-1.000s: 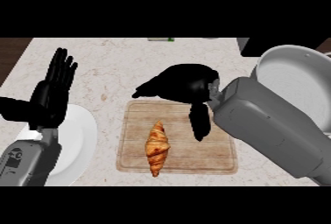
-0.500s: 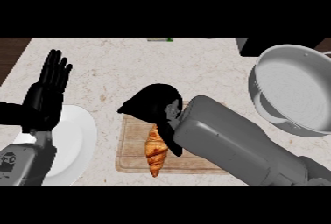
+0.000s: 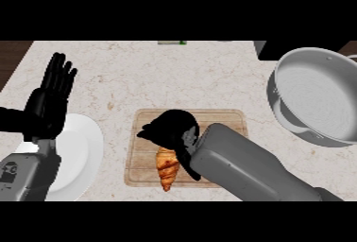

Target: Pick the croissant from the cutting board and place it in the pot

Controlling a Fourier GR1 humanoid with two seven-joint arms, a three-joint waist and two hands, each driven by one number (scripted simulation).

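Head view: right hand (image 3: pixel 169 131) sits over the croissant's (image 3: pixel 166 168) top end on the cutting board (image 3: pixel 222 118), fingers curled down, though a closed grip can't be confirmed. Best to grip mid-body, lift straight, then swing toward the pot (image 3: pixel 317 101). Left hand (image 3: pixel 50 101) rests spread.

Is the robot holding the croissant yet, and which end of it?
Cannot tell for sure: the right hand covers the croissant's far end on the cutting board, hiding any hold. The left hand holds nothing.
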